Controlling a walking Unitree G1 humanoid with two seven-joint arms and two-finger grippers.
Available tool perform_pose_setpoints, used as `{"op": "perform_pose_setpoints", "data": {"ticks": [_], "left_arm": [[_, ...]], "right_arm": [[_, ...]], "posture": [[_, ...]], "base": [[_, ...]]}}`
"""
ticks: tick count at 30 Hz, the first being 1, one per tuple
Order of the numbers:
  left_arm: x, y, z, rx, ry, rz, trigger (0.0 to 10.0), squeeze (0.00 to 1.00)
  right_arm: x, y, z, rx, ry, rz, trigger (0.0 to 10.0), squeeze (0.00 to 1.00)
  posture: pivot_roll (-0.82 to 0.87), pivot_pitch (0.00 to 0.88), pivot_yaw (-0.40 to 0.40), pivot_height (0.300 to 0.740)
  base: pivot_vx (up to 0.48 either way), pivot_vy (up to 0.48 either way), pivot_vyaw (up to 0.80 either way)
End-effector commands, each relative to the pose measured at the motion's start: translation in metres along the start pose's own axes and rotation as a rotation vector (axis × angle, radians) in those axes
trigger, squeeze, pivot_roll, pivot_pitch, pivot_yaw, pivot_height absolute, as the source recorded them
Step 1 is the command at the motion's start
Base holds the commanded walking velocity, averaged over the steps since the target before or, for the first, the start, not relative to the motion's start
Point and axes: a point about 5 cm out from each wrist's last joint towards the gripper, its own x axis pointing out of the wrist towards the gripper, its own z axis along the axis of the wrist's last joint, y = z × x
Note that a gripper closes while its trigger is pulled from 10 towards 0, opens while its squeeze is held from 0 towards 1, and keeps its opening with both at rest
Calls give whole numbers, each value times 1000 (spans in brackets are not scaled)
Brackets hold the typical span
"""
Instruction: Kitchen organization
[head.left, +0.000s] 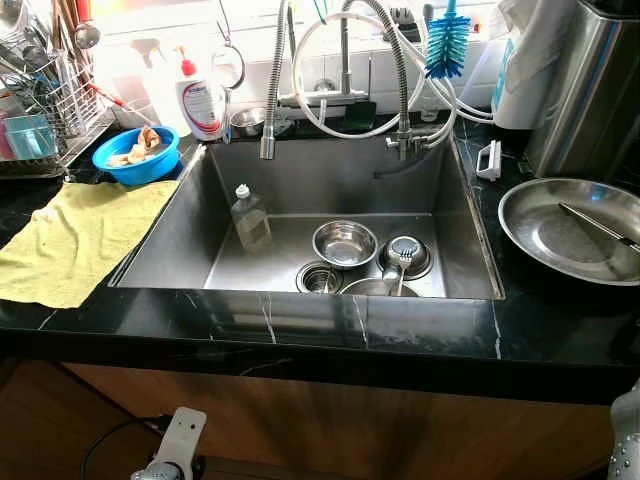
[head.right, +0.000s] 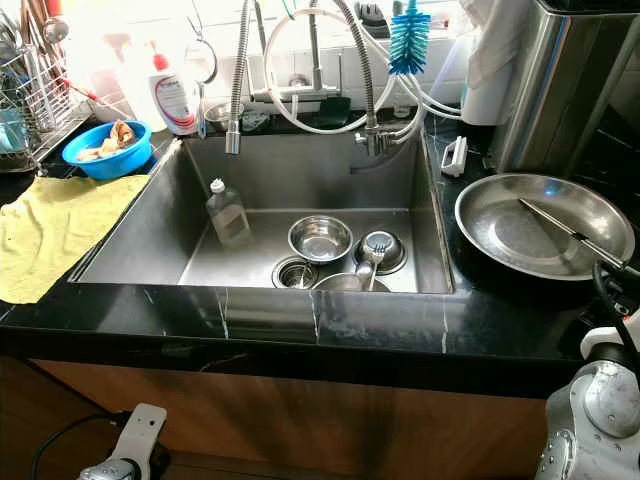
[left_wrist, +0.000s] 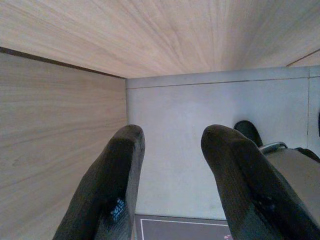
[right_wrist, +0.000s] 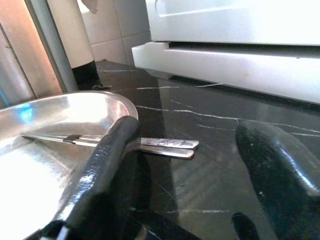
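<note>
A steel sink (head.left: 300, 190) holds a steel bowl (head.left: 344, 243), a second bowl with a strainer in it (head.left: 405, 255), and a clear bottle (head.left: 250, 218) standing at its left. On the black counter to the right lies a round steel plate (head.left: 570, 230) with metal tongs (head.left: 598, 225) across it. My right gripper (right_wrist: 192, 135) is open, low over the counter beside the plate (right_wrist: 60, 110); the tongs' handle ends (right_wrist: 165, 145) stick out over the rim between its fingers. My left gripper (left_wrist: 174, 137) is open and holds nothing, down below the counter facing wooden cabinet fronts.
A yellow cloth (head.left: 80, 235) covers the counter left of the sink. Behind it are a blue bowl (head.left: 135, 155), a soap bottle (head.left: 200, 100) and a dish rack (head.left: 50, 110). Spring faucets (head.left: 270, 90) and a blue brush (head.left: 447, 45) hang over the sink. A steel appliance (head.left: 590, 90) stands back right.
</note>
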Motion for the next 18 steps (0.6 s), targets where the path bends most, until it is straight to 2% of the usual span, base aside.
{"op": "perform_pose_setpoints", "data": {"ticks": [1, 2, 18], "left_arm": [[-1, 5, -4, 9, 17, 13, 10000, 0], [-1, 5, -4, 9, 17, 13, 10000, 0], [-1, 5, -5, 10, 18, 18, 10000, 0]], "right_arm": [[-1, 4, 1, 18, -5, 20, 706, 0], [-1, 4, 1, 18, -5, 20, 0, 0], [1, 7, 4, 35, -22, 32, 0, 0]], "posture": [[-201, 0, 104, 740], [-201, 0, 104, 740], [-199, 0, 102, 740]], "base": [[0, 0, 0], [0, 0, 0], [0, 0, 0]]}}
